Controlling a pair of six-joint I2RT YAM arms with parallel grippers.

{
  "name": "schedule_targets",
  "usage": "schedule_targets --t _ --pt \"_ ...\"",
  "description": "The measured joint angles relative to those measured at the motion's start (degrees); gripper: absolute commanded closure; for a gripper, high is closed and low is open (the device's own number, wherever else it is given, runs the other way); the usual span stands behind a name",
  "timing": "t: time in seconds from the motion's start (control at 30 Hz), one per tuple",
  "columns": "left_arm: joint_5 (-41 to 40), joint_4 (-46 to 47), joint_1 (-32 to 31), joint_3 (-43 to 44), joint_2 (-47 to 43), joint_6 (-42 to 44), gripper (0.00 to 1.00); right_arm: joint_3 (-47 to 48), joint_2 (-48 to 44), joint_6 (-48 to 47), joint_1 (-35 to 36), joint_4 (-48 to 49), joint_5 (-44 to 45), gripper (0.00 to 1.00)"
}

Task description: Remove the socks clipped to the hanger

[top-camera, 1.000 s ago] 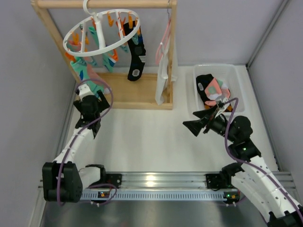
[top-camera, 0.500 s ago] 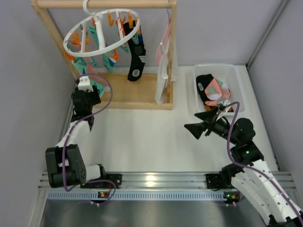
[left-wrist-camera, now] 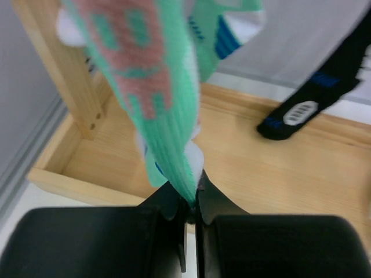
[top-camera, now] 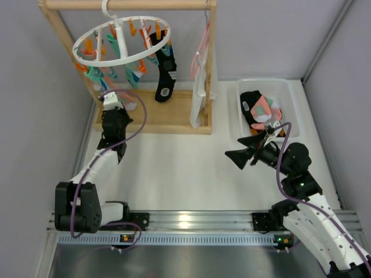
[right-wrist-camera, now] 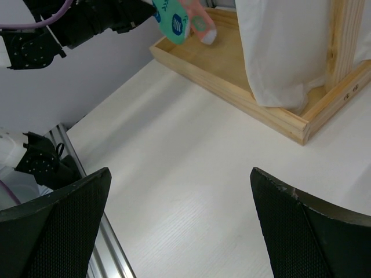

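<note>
The mint sock (left-wrist-camera: 168, 116), judged soft, light and stretchy, is clamped at its lower tip in the closed left gripper (left-wrist-camera: 191, 204), rising straight above it to the hanger (top-camera: 120, 39), a hold thought good for pulling; the right gripper (right-wrist-camera: 179, 174) is spread wide.

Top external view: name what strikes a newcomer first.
The white ring hanger hangs from the wooden rack at top left, a black sock dangling from it. Below it the left gripper is shut on a mint-teal sock, while the right gripper hangs open near the clear bin at right.
</note>
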Motion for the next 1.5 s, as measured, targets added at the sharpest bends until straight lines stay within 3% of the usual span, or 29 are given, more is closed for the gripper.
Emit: schedule_targets --t 0.17,0.47,0.57,0.73,1.1,1.5 --pt "-10.95 1.07 -13.49 -2.03 -4.42 -2.91 1.00 0.00 -0.04 1.07 0.00 0.04 1.64 0.01" --pt "-24.28 1.75 -25.11 -7.39 -9.44 -4.74 1.00 0.00 0.83 4.94 0.00 2.80 2.29 0.01" --pt "-27.45 1.92 -29.33 -7.80 -9.81 -4.24 1.00 0.37 1.86 7.37 0.02 3.74 1.57 0.05" --pt "-33.55 2.38 -37.35 -7.65 -9.64 -1.73 1.00 6.38 5.40 10.19 1.33 3.39 0.90 0.07" --pt "-40.19 2.73 -51.54 0.13 -0.39 5.27 1.00 35.50 19.08 3.93 14.91 -4.50 9.22 0.08" --pt "-42.95 2.75 -56.92 2.80 2.62 13.05 1.00 71.41 51.45 -9.97 30.84 -21.51 27.76 0.13"
